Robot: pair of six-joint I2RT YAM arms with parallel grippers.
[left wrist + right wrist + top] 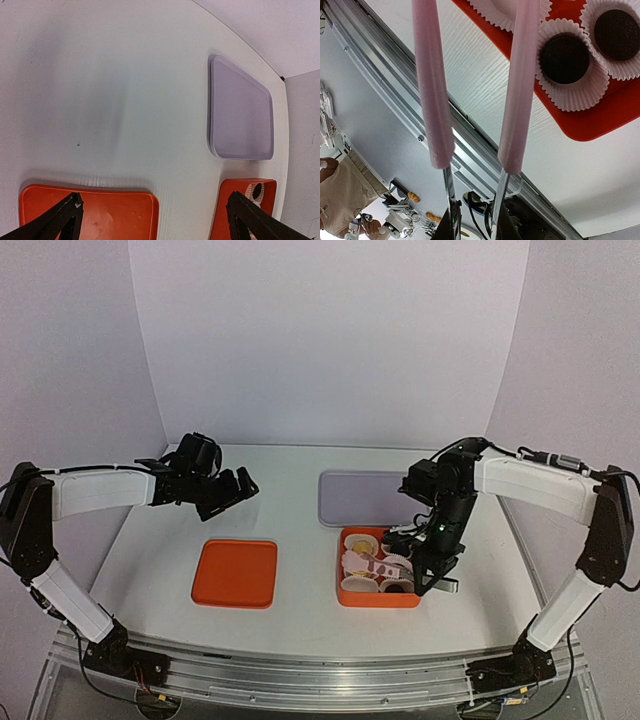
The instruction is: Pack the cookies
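Note:
An orange box holds white paper cups with cookies. A golden cookie lies at its far left and a dark one at its near right. In the right wrist view two dark cookies sit in cups in the box. My right gripper is shut on metal tongs with pink sleeves; the tong arms stand apart with nothing between them, over the box. My left gripper is open and empty, raised above the table's far left.
An orange lid lies flat left of the box. A lavender tray lies behind the box. The box corner with one dark cookie shows in the left wrist view. The table's front rail runs in front of the box.

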